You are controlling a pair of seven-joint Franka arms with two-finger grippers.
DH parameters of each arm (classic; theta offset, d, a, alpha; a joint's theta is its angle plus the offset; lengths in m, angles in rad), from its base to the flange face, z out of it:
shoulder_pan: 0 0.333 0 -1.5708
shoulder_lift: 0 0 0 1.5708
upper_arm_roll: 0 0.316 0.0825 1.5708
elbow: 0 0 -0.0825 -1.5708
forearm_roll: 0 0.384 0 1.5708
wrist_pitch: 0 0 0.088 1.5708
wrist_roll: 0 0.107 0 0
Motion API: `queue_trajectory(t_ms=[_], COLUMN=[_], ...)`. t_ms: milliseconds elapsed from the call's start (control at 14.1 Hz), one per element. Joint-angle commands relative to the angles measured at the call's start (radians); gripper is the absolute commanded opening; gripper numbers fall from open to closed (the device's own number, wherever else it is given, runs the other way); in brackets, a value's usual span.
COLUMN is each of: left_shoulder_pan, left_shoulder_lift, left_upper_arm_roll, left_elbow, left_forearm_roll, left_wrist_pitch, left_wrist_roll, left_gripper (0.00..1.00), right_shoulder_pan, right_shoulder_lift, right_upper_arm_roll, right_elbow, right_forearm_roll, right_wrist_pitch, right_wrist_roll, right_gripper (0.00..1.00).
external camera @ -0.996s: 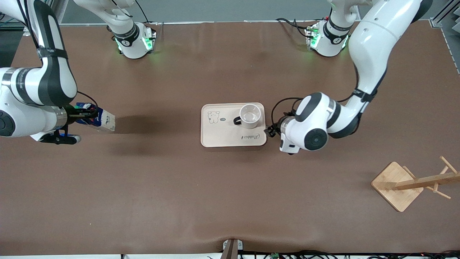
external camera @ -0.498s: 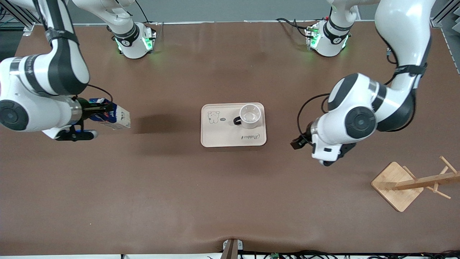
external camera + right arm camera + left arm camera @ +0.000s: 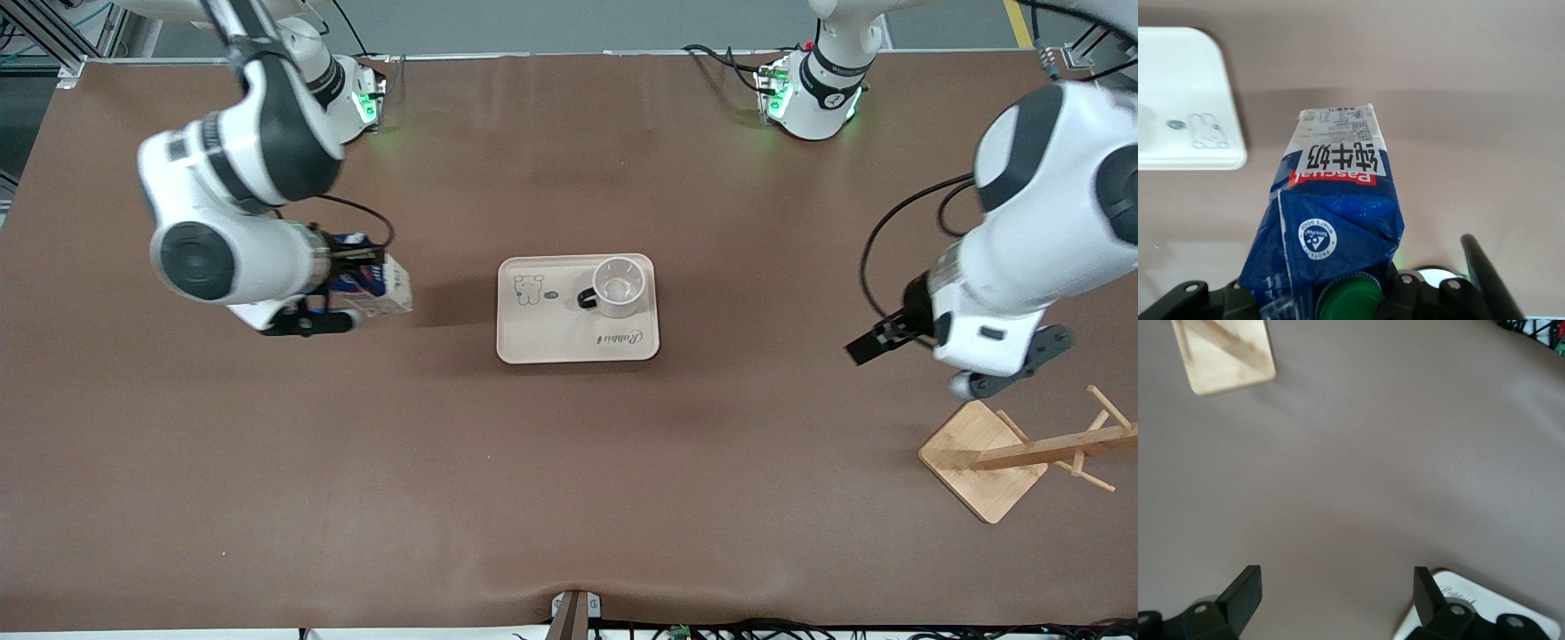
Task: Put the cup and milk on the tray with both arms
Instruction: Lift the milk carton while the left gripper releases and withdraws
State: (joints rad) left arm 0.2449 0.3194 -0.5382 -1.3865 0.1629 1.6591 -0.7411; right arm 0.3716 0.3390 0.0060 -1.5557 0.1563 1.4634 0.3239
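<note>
The cream tray (image 3: 551,333) lies at the table's middle, and its corner shows in both wrist views (image 3: 1488,603) (image 3: 1185,100). The white cup (image 3: 620,286) stands upright on the tray, on the half toward the left arm's end, with its black handle pointing at the bear drawing. My right gripper (image 3: 356,277) (image 3: 1338,297) is shut on the milk (image 3: 378,292) (image 3: 1338,193) at its blue top beside the green cap. The carton hangs tipped sideways over bare table, its pale base toward the tray. My left gripper (image 3: 876,342) (image 3: 1336,593) stands open and holds nothing, over the table between tray and wooden rack.
A wooden rack (image 3: 987,458) with a square base (image 3: 1225,350) stands near the left arm's end of the table, nearer to the front camera than the tray. Brown table mat surrounds the tray.
My right arm has carried the milk across the table toward the tray. My left arm has pulled away from the tray toward its own end, gripper still open.
</note>
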Motion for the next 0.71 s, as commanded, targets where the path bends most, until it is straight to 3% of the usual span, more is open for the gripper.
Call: queue_trajectory(t_ms=[0,142,498,640], left_shoulder_pan=[0.042,0.06,-0.119,-0.159], left_shoulder_lift=[-0.077,-0.135,-0.256,-0.282], left_upper_arm_roll=[-0.002,0.004,0.285,0.34], left_elbow=[-0.019,-0.019,-0.062,-0.071], left_forearm_roll=[0.011,0.0,-0.043,-0.061], left_wrist_pitch=[-0.051,-0.062,-0.111,-0.148], left_wrist_roll=[0.113,0.231,0.506,0.587], left_gripper=[1.0,1.0,1.0,1.0], right_shoulder_pan=[0.074,0.102,0.194,0.226], right_shoulder_lift=[0.101,0.127,0.248,0.3], right_upper_arm_roll=[-0.008,-0.003,-0.001,-0.003], right_elbow=[0.085,0.088,0.221,0.247], right_forearm_roll=[0.078,0.092,0.097,0.097], right_wrist_pitch=[0.033,0.089,0.161,0.173], right_wrist_roll=[0.07,0.116,0.201,0.214], right_gripper=[0.0,0.0,0.0,0.0])
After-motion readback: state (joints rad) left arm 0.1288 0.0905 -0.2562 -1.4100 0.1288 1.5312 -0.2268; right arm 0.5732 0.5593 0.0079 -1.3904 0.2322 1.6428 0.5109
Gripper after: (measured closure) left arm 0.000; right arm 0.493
